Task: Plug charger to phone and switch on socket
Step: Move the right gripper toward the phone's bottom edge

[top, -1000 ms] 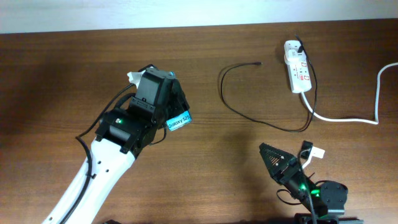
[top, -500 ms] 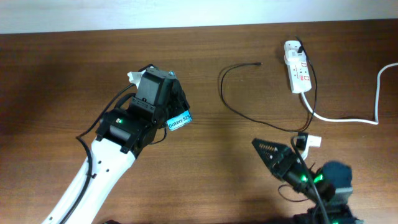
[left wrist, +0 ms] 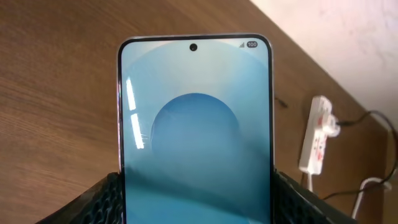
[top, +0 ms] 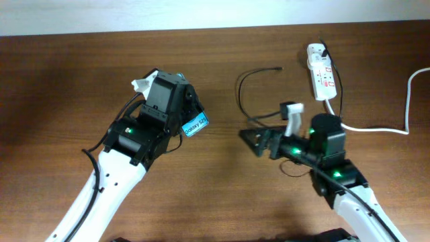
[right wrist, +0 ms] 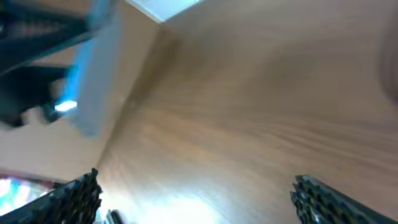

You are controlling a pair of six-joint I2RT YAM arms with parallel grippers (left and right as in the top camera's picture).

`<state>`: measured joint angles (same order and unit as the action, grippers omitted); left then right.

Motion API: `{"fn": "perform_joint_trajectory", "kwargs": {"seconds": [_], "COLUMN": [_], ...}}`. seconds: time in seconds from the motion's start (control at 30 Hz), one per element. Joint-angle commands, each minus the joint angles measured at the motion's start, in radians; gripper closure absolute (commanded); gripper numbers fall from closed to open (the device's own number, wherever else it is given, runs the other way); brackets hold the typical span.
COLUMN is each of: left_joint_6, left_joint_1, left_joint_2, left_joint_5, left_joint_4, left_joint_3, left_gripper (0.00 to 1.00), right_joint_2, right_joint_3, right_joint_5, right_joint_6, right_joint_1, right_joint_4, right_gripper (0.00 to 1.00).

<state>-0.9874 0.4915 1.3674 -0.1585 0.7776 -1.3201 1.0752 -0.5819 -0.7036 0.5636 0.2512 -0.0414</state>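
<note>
My left gripper (top: 176, 107) is shut on the phone (top: 195, 125), held above the table left of centre; its cyan-blue screen fills the left wrist view (left wrist: 194, 130) between the two fingers. The charger cable (top: 240, 94) loops on the table, its connector tip (top: 279, 68) lying free near the back. The white socket (top: 321, 71) lies at the back right and shows in the left wrist view (left wrist: 316, 142). My right gripper (top: 254, 139) is open and empty, pointing left beside the cable loop. The right wrist view is blurred, showing open fingers (right wrist: 196, 193) over bare wood and the phone (right wrist: 87, 74) at upper left.
The socket's thick white cord (top: 407, 107) curves along the right edge. A wall runs behind the table's back edge.
My right arm has swung from the front right up to the table's middle, its gripper now pointing left near the cable. The left gripper has shifted slightly with the phone.
</note>
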Motion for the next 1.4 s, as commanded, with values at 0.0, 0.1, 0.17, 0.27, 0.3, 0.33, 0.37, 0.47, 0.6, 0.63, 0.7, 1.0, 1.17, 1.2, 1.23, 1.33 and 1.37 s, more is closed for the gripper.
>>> {"fn": "perform_joint_trajectory", "kwargs": {"seconds": [0.0, 0.1, 0.17, 0.27, 0.3, 0.33, 0.37, 0.47, 0.6, 0.63, 0.7, 1.0, 1.17, 1.2, 1.23, 1.33, 1.37], "left_joint_6": [-0.075, -0.098, -0.100, -0.101, -0.101, -0.101, -0.101, -0.119, -0.119, -0.119, -0.119, -0.119, -0.119, -0.119, -0.119, -0.119, -0.119], "left_joint_1": [-0.003, -0.005, -0.015, -0.030, -0.034, -0.039, -0.043, -0.045, -0.045, -0.045, -0.045, -0.045, -0.045, -0.045, -0.045, -0.045, -0.045], "left_joint_2": [0.001, 0.002, 0.002, 0.002, 0.002, 0.002, 0.002, 0.002, 0.002, 0.002, 0.002, 0.002, 0.002, 0.002, 0.002, 0.002, 0.002], "left_joint_5": [-0.034, -0.055, -0.056, -0.055, -0.055, -0.055, -0.051, -0.048, -0.048, -0.046, -0.040, -0.041, -0.041, -0.041, -0.041, -0.041, -0.041], "left_joint_4": [-0.029, -0.038, -0.037, -0.037, -0.037, -0.037, -0.037, -0.037, -0.036, -0.035, -0.033, -0.033, -0.033, -0.033, -0.033, -0.033, -0.033], "left_joint_3": [-0.024, -0.024, -0.024, -0.024, -0.024, -0.024, -0.024, -0.024, -0.024, -0.024, -0.024, -0.024, -0.024, -0.024, -0.024, -0.024, -0.024], "left_gripper": [0.57, 0.58, 0.58, 0.58, 0.58, 0.57, 0.58, 0.58, 0.57, 0.57, 0.57, 0.59, 0.57, 0.57, 0.57, 0.57, 0.57], "right_joint_2": [0.040, 0.091, 0.116, 0.134, 0.138, 0.142, 0.144, 0.177, 0.300, 0.348, 0.409, 0.430, 0.430, 0.430, 0.430, 0.430, 0.430], "right_joint_3": [-0.011, -0.011, -0.011, -0.011, -0.011, -0.011, -0.011, -0.011, -0.011, -0.011, -0.011, -0.011, -0.011, -0.011, -0.011, -0.011, -0.011], "right_joint_5": [0.104, 0.140, 0.141, 0.140, 0.140, 0.140, 0.140, 0.140, 0.196, 0.208, 0.208, 0.275, 0.275, 0.291, 0.312, 0.396, 0.420], "right_joint_6": [-0.061, -0.027, 0.017, 0.029, 0.041, 0.065, 0.080, 0.134, 0.175, 0.187, 0.206, 0.285, 0.336, 0.336, 0.336, 0.335, 0.335], "right_joint_1": [0.144, 0.234, 0.252, 0.253, 0.253, 0.253, 0.253, 0.256, 0.306, 0.319, 0.330, 0.332, 0.334, 0.345, 0.359, 0.405, 0.417], "right_joint_4": [-0.078, -0.207, -0.290, -0.358, -0.381, -0.406, -0.423, -0.519, -0.680, -0.740, -0.837, -0.922, -0.959, -0.962, -0.961, -0.958, -0.958], "right_gripper": [0.03, 0.10, 0.14, 0.17, 0.18, 0.20, 0.21, 0.23, 0.23, 0.23, 0.23, 0.37, 0.39, 0.41, 0.44, 0.46, 0.46]}}
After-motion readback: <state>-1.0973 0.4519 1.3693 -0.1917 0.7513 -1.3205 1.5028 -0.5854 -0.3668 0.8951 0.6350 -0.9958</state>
